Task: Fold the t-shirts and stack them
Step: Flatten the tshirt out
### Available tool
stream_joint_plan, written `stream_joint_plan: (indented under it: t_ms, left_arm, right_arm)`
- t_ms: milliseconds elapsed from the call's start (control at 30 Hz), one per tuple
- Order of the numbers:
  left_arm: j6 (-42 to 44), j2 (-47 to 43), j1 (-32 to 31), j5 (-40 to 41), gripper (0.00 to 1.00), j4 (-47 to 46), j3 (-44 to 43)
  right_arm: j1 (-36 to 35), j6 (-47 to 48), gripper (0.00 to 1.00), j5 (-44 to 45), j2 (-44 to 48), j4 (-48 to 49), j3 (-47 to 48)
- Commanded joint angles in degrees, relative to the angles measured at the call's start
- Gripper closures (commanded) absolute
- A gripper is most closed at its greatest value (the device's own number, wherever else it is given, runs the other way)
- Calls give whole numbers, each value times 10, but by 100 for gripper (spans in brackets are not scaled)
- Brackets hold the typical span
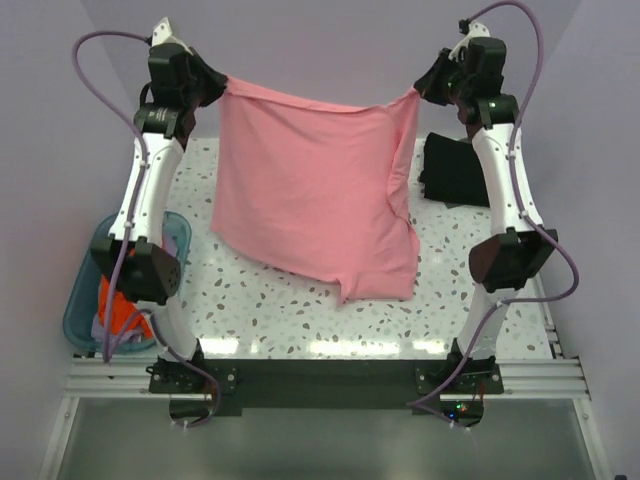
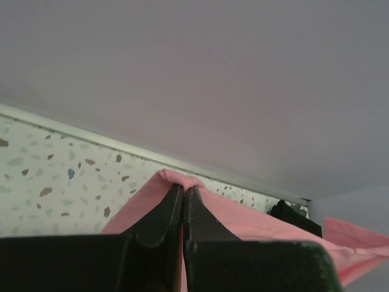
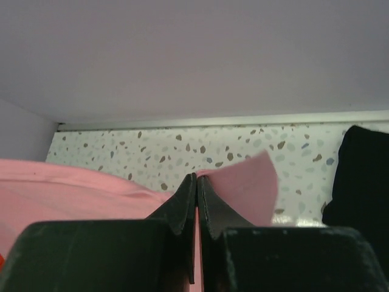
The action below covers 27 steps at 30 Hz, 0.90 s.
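The salmon-pink t-shirt [image 1: 315,195] hangs stretched between my two raised grippers, and its lower end rests on the table. My left gripper [image 1: 222,82] is shut on its top left corner; in the left wrist view the gripper [image 2: 183,188] pinches pink cloth [image 2: 255,222]. My right gripper [image 1: 424,88] is shut on the top right corner; in the right wrist view the gripper [image 3: 196,177] shows cloth [image 3: 243,182] poking out beside it. The folded black t-shirt [image 1: 455,170] lies at the back right of the table, also in the right wrist view [image 3: 358,176].
A translucent blue tub [image 1: 85,295] with orange and other cloth stands at the table's left edge beside the left arm. The speckled tabletop [image 1: 300,320] ends at a purple back wall [image 1: 330,40]. A metal rail [image 1: 320,375] runs along the near edge.
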<state>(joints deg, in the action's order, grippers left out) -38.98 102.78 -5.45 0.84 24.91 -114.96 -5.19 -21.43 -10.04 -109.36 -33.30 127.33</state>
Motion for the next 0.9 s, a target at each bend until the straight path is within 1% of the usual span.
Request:
stream_joint_plan:
  t_ms: [0, 67, 133, 200, 233, 267, 333, 367, 433, 467, 533, 567, 633, 667, 700, 733, 767, 833, 867]
  left_arm:
    - [-10, 38, 23, -53, 100, -59, -182]
    - [-17, 51, 39, -71, 100, -68, -229]
    - [-29, 36, 50, -87, 100, -92, -217]
    - [-29, -1, 55, -86, 100, -111, -158]
    - [-29, -15, 68, -86, 100, -119, -132]
    - [-29, -28, 74, -87, 100, -124, -79]
    - [-31, -65, 77, -89, 100, -129, -25]
    - [-32, -79, 78, -90, 100, -130, 37]
    - [-40, -129, 78, -86, 100, -152, 116]
    - [-45, -146, 77, -83, 100, -158, 196]
    - [-57, -193, 77, -76, 100, -170, 276]
    - [-65, -208, 77, -72, 100, -170, 354]
    - [-77, -245, 77, -67, 100, -185, 434]
    - [-83, -256, 77, -60, 100, -185, 506]
    - [-94, -275, 77, -59, 100, -188, 542]
    - [-98, -282, 77, -52, 100, -193, 575]
    - [-102, -288, 77, -48, 100, -196, 637]
    - [-114, -294, 77, -47, 100, -205, 689]
    - [-115, -293, 77, -45, 100, -209, 729]
  right_arm:
    - [2, 24, 100, -8, 8, 32, 160]
    - [2, 25, 100, 1, 8, 34, 200]
    - [3, 33, 100, 18, 26, 43, 194]
    - [3, 40, 100, 27, 66, 58, 146]
    - [4, 42, 100, 35, 83, 61, 103]
    - [3, 43, 100, 38, 96, 66, 80]
    - [3, 44, 100, 48, 133, 67, 32]
    - [3, 43, 100, 50, 144, 65, -20]
    - [3, 37, 100, 58, 190, 64, -86]
    - [3, 35, 100, 62, 210, 68, -167]
    - [2, 26, 100, 68, 263, 70, -252]
    - [2, 24, 100, 76, 280, 75, -342]
    - [1, 10, 100, 82, 333, 90, -439]
    - [2, 6, 100, 83, 346, 108, -529]
    - [2, -8, 100, 79, 359, 114, -571]
    - [2, -11, 100, 71, 366, 121, -640]
    - [0, -15, 100, 69, 370, 129, -668]
    - [-1, -20, 100, 73, 368, 133, -716]
    - [-1, -20, 100, 73, 362, 133, -753]
